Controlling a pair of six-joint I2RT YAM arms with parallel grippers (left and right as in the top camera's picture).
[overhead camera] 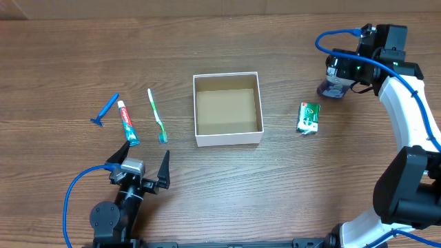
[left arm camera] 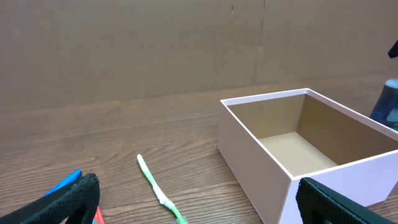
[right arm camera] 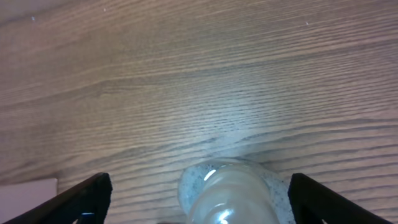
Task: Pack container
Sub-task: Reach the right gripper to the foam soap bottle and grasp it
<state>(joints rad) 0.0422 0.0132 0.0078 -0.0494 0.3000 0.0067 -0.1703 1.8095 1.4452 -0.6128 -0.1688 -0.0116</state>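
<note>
Your right gripper, fingers apart, hides the top of the bottle at upper right, your left gripper is wide too, and the square container faces up, no long side.

Half-seen things at the edges and under the right gripper.
Overhead, it covers the top of the bottle; its wrist view shows the bottle blurred and cut off at the bottom. In the left wrist view the container loses its right corner to the edge, the toothbrush runs off the bottom, and the razor sits mostly behind a finger. The packet print is too small to read.
</note>
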